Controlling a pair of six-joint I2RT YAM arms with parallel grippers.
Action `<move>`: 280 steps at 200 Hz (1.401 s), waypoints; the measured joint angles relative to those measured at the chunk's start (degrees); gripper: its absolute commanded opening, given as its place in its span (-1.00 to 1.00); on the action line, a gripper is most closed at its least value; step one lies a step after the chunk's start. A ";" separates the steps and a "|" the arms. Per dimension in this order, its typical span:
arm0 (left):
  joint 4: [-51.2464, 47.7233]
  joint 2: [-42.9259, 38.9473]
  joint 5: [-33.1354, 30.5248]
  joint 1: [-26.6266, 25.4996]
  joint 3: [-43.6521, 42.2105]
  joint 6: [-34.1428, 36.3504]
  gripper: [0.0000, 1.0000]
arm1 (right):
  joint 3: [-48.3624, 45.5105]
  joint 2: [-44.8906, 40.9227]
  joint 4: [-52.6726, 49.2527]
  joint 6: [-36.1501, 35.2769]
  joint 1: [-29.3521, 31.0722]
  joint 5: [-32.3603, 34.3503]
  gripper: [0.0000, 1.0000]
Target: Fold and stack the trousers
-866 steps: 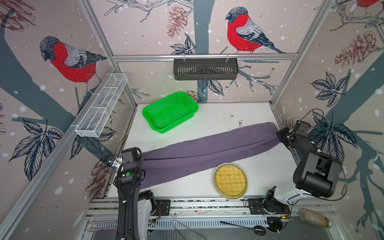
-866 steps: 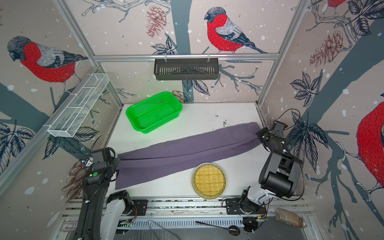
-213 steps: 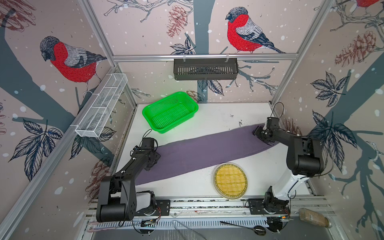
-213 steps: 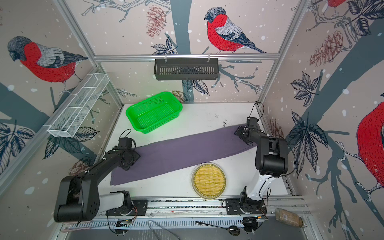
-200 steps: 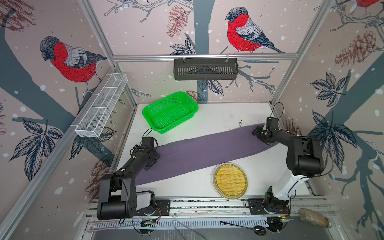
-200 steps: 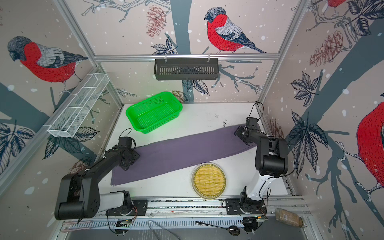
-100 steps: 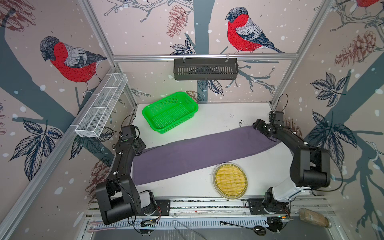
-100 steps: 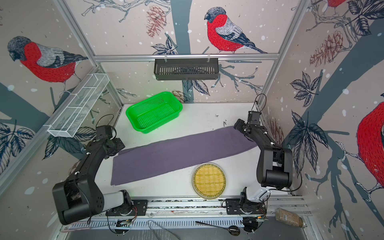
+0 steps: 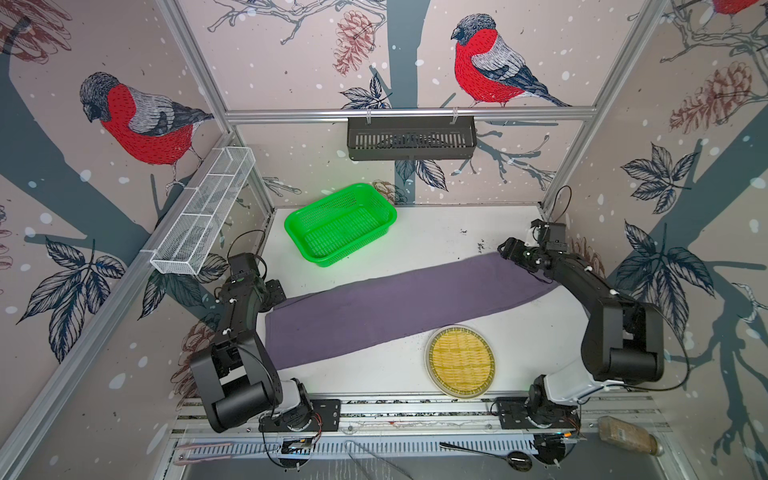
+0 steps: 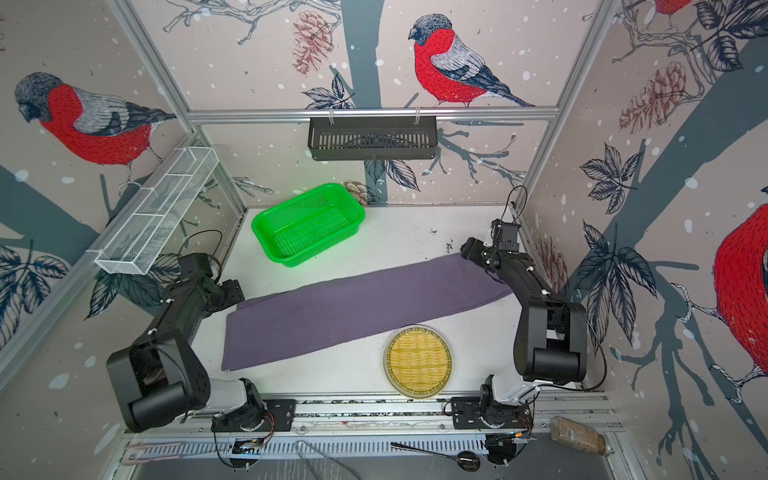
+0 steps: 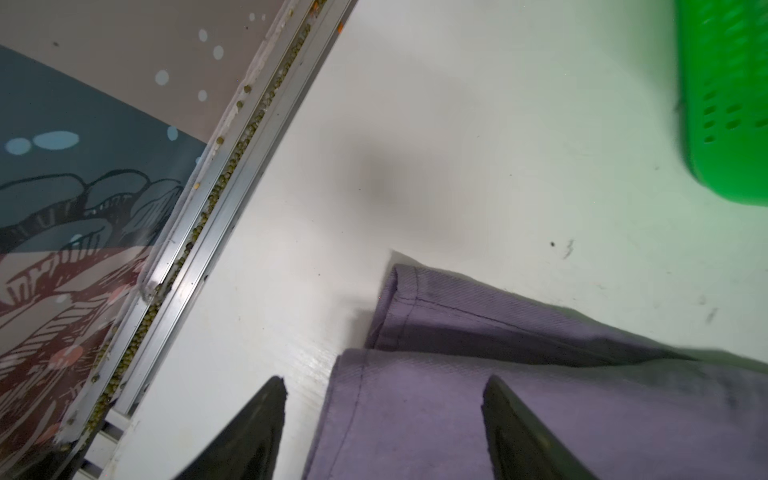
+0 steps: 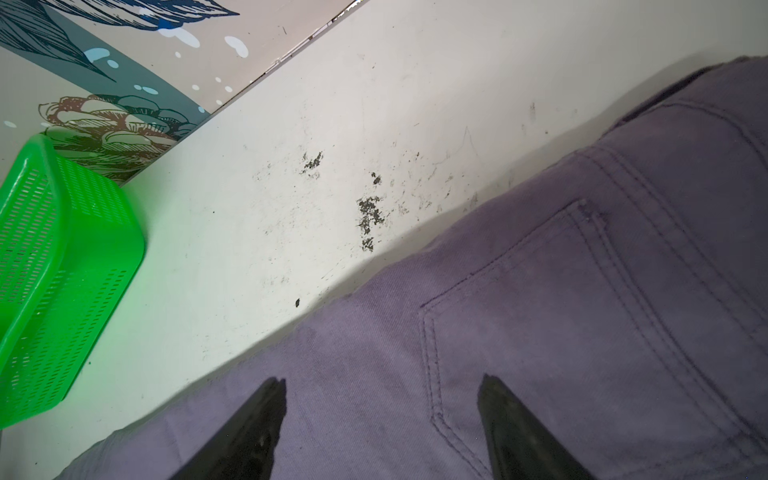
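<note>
**Both end effectors hanging open over the two ends of the trousers**

At the left of both top views, the left end effector (image 9: 276,291) is hovering by the far corner of the leg end, its jaws standing apart and holding nothing. In the left wrist view one fingertip (image 11: 266,415) is hanging over the bare counter (image 11: 457,145) and its partner over cloth. The top hem (image 11: 345,399) is lying under the gap between them. A second hem (image 11: 399,299) is peeking out beyond it, so the legs are probably lying one on the other.

The trousers (image 9: 399,307) are stretching flat across the middle of the frame, running from lower left to upper right. A green perforated basket (image 9: 340,224) is sitting above them, apart. A woven round tray (image 9: 460,360) is lying just below their lower edge, and I cannot tell whether it is touching them.

At the right, the right end effector (image 9: 509,249) is likewise hanging open over the waist end. In the right wrist view a back pocket (image 12: 561,311) is showing beneath the parted tips, with nothing pinched. With one arm waiting at each end, the next fold is probably meant to stay straight.
</note>
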 measured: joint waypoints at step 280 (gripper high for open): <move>-10.58 3.19 6.75 4.66 3.56 -13.88 0.61 | 1.49 -2.27 -1.27 -2.45 2.89 -0.31 0.52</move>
